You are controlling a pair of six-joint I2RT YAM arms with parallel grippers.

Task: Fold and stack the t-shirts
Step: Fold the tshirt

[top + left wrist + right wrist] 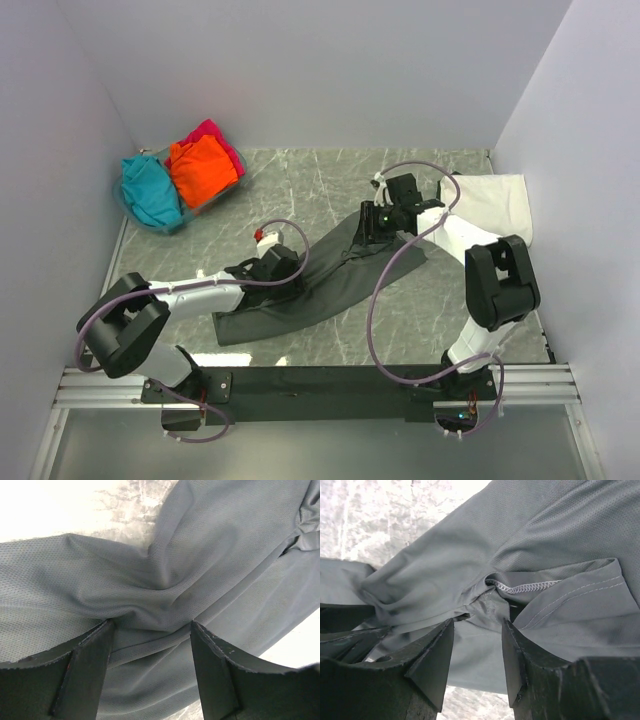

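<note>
From above, we see the dark grey t-shirt (330, 280) lying as a long diagonal band in the middle of the table (300, 190); the left gripper (268, 268) is on its near half, the right gripper (385, 222) on its far end; in the left wrist view the fingers (85, 670) stand apart with bunched cloth between them, so we cannot tell if they pinch; in the right wrist view likewise; we judge the fold is in hand, and next calls for a firm hold on both ends.

Left hand (151, 630) lowered, fingers parted, right hand (477, 630) lowered, fingers parted, both arms reaching inward
</note>
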